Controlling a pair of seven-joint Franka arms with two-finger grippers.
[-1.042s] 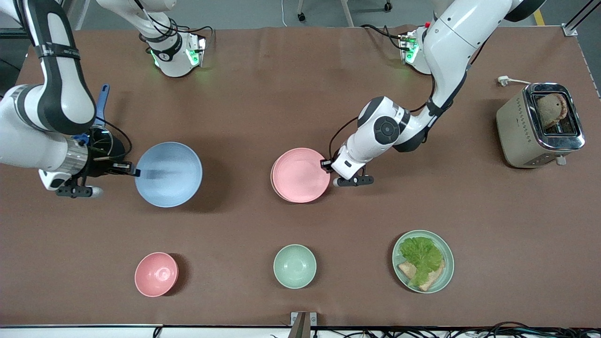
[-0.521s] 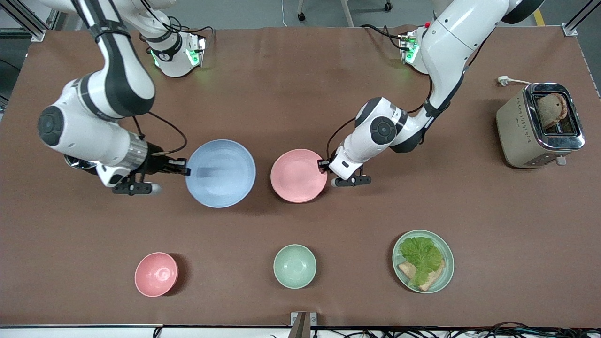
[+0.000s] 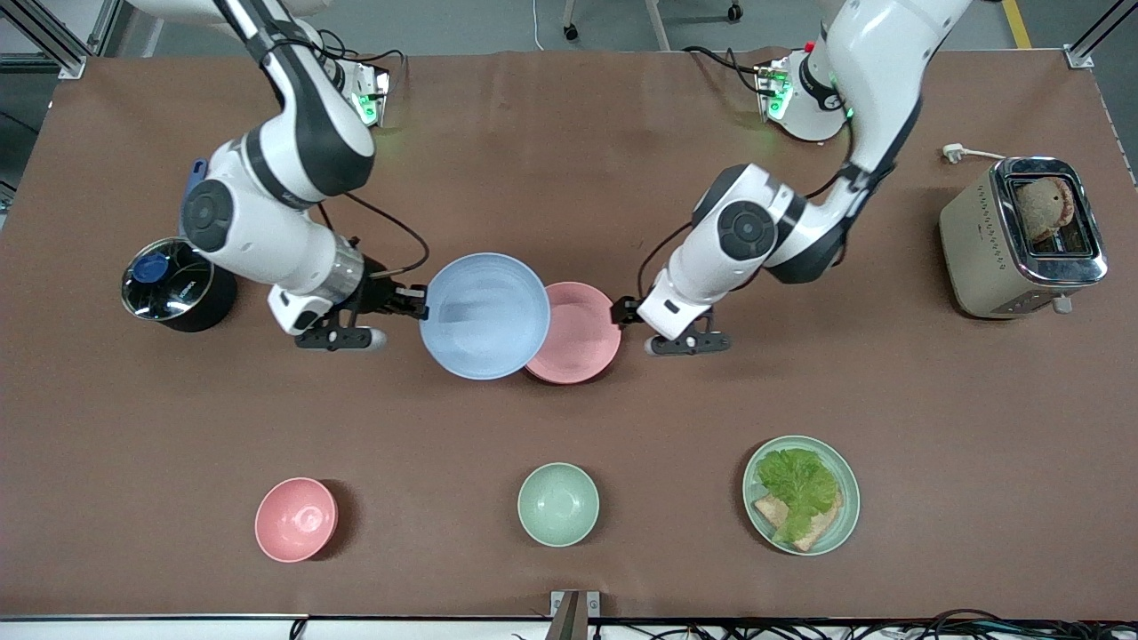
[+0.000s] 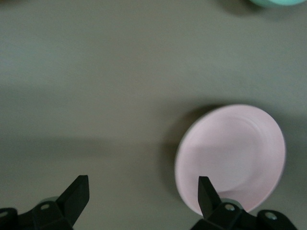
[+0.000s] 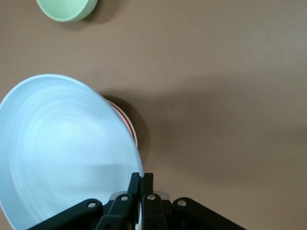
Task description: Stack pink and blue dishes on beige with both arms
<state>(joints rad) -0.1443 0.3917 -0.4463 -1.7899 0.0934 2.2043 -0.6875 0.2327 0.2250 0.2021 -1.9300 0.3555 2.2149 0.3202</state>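
My right gripper is shut on the rim of the light blue plate and holds it in the air, over the edge of the pale pink plate toward the right arm's end. In the right wrist view the fingers pinch the blue plate; a sliver of pink rim shows under it. My left gripper stands open beside the pink plate toward the left arm's end. In the left wrist view that gripper holds nothing, with the pink plate by one finger. The beige plate is hidden.
Toward the front camera stand a small pink bowl, a pale green bowl and a green plate with lettuce and bread. A black pot sits at the right arm's end. A toaster sits at the left arm's end.
The right arm has carried the blue plate from its end of the table to over the pink plate's edge. The left gripper has drawn slightly back from the pink plate's rim.
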